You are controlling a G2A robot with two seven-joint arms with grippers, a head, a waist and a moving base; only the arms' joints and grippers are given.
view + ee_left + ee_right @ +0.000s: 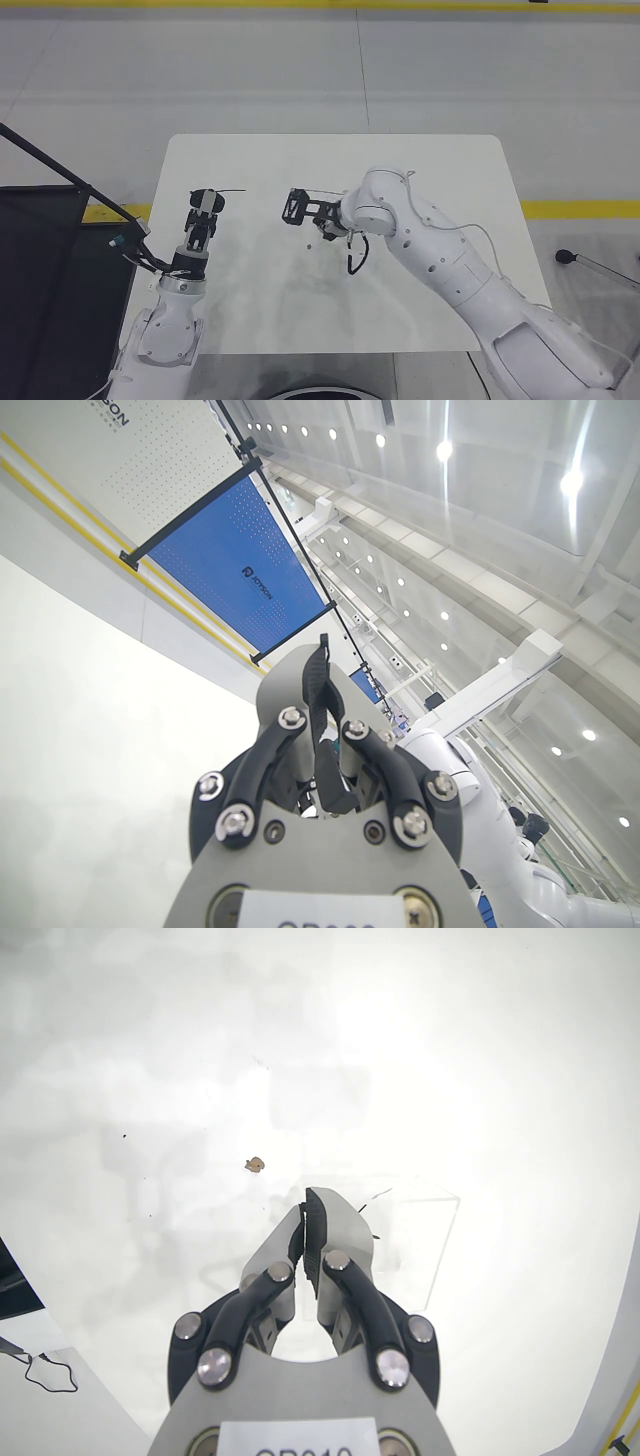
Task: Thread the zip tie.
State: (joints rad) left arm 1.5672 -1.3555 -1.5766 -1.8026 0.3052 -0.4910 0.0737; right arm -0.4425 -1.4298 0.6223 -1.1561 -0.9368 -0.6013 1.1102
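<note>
The left gripper (320,662) sits over the left side of the white table (430,165). Its fingers are squeezed together on a thin black zip tie (232,190), which pokes out sideways toward the other arm. The right gripper (306,1208) is near the middle of the table, and its fingers are pressed together too. A thin black strand (376,1194) shows just beside one finger. I cannot tell if that gripper pinches it. A tiny brown crumb (255,1164) lies on the table nearby.

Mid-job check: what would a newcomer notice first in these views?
Over the white table, the left gripper and right gripper hover close together, not touching. The left jaws are shut on a thin black zip tie pointing toward the right one.
</note>
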